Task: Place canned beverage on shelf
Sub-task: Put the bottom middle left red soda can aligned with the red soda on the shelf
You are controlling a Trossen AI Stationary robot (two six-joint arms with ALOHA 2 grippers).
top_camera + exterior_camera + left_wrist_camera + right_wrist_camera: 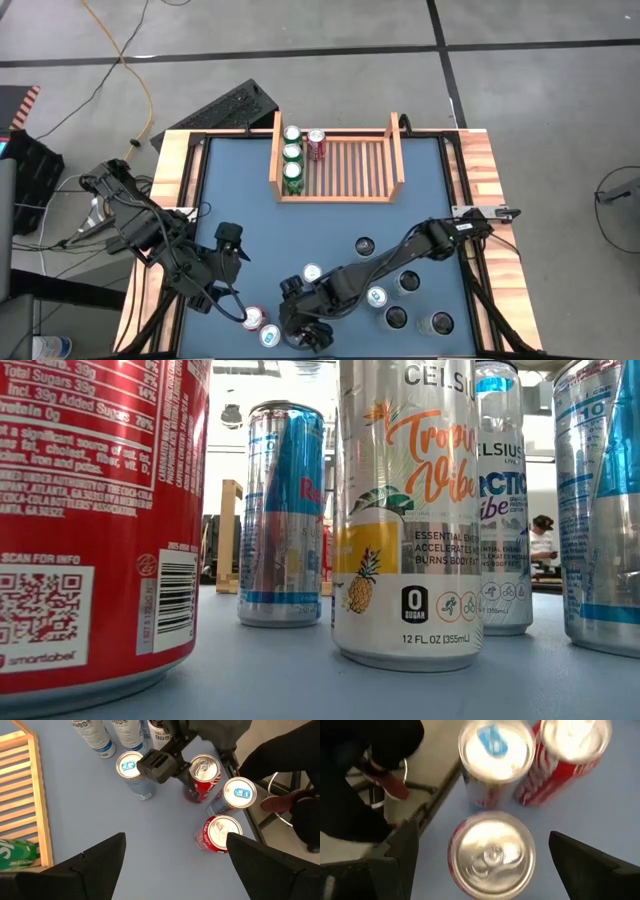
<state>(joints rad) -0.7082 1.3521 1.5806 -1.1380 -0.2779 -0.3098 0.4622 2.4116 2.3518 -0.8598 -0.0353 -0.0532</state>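
Now: right claw spread wide, poised just above a red can near the counter edge | left claw released, nearby | shelf far off | can looks rigid, slick, probably weighty: pinch mid-body.

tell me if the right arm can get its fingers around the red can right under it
Probably yes. The right gripper hangs open directly over the red can, one finger either side. A blue-tab can and another red can stand close beyond it, yet a gap shows between them.
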